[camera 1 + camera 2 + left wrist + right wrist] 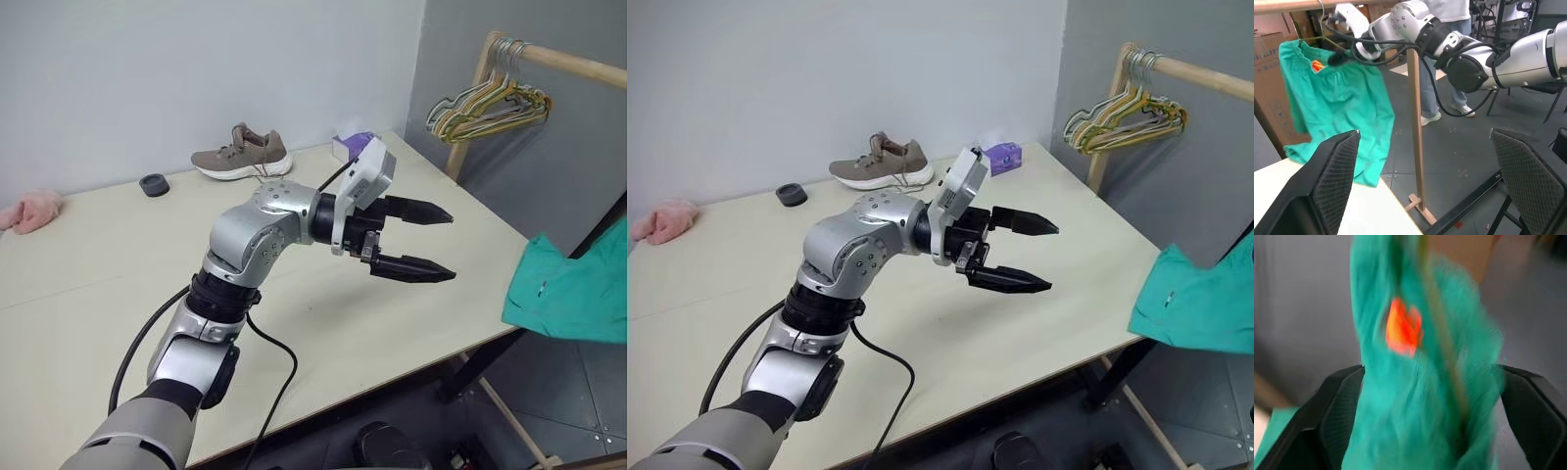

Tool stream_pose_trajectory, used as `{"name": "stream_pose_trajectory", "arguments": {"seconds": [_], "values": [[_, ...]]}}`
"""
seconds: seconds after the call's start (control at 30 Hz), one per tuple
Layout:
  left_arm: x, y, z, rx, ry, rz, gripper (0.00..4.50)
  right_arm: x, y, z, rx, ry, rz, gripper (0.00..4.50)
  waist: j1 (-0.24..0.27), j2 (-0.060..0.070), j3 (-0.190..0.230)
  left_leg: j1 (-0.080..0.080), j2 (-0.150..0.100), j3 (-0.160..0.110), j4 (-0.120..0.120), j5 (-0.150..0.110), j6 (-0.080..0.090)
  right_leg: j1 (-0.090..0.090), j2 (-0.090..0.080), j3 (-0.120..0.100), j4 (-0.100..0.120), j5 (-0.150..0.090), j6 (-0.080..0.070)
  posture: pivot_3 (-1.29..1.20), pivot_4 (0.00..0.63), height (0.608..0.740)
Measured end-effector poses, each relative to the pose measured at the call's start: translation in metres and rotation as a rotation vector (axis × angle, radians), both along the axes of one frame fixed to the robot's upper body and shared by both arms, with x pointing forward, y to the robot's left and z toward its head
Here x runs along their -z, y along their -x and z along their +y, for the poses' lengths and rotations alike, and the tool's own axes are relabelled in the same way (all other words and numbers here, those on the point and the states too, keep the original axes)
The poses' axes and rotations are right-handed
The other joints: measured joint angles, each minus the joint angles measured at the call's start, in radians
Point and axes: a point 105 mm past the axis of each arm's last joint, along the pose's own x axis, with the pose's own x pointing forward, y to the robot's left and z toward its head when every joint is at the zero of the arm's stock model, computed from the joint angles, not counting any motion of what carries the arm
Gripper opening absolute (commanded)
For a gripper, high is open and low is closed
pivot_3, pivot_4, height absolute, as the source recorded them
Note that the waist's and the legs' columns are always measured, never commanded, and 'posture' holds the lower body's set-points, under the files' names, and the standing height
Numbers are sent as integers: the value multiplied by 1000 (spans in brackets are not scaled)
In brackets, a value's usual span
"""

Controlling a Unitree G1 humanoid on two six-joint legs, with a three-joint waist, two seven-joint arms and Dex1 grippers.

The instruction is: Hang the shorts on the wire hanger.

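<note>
Left pincer [413, 238], centre of the head view: it hovers above the pale bench [118, 284], its two black fingers spread wide with nothing between them and pointing toward the frame's right edge, where the shorts [573, 289] hang. This pose looks like a standby, judged ready to steady the fabric if it slips.

Shorts, left wrist view, upper left [1334, 112]: the teal fabric hangs full length from a wooden rail, the gathered waistband and orange tag [1317, 64] uppermost. A thin olive line along the waistband is probably the wire hanger [1312, 38]; how it passes through the fabric cannot be made out.

Right pincer [1342, 58], upper left of the left wrist view: it sits at the waistband beside the tag. In its own wrist view the fingers [1337, 416] stand wide apart on either side of the bunched cloth, apparently not pinching it. The garment thus seems borne by the rail, so the hanging looks essentially done.

Spare hangers [487, 106], upper right, bunched on a rack.
</note>
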Motion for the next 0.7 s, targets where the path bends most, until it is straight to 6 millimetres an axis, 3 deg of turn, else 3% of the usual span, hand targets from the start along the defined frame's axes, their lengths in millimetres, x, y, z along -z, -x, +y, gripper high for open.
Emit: {"name": "stream_pose_trajectory", "arguments": {"seconds": [0.23, 0.33, 0.43, 0.53, 0.6, 0.7], "values": [[3, -3, 2, -22, -8, -8, 4500, -36, 0, 3, 53, 265, -122, 4470, -5, 0, 0, 0, 0, 0, 0, 0, 0, 0, 0, 1, 0, 0, 0, -353, 0, 740], [10, -11, 7, -92, -16, -27, 4500, -43, -17, 29, -59, 348, -195, 4470, -19, 0, 0, 0, 0, -1, 0, 0, 0, 0, 0, 1, 0, 0, 0, -347, 0, 740], [18, -29, 12, -242, -26, -70, 4500, -46, -47, 91, -336, 417, -266, 4470, -35, 1, -1, 1, 2, -3, 0, 0, 0, 0, 2, 3, 0, -1, 1, -324, 0, 740], [29, -62, 32, -515, -32, -124, 4500, -30, -70, 181, -708, 418, -310, 4470, -38, 2, -2, 1, 3, -11, 0, -1, 0, 0, 3, 1, 0, -1, 1, -284, 0, 740], [43, -85, 58, -740, -35, -97, 4500, -7, -76, 240, -941, 367, -318, 4470, -28, 1, -2, 0, 2, -15, 0, -1, 0, -1, 3, -1, 0, 0, 1, -257, 0, 740], [73, -104, 111, -1076, -66, -27, 4500, 31, -75, 304, -1189, 291, -287, 4470, -1, -1, -1, -2, 1, -19, 2, -1, 0, -4, 2, -4, 1, 0, 1, -211, 0, 740]]}}
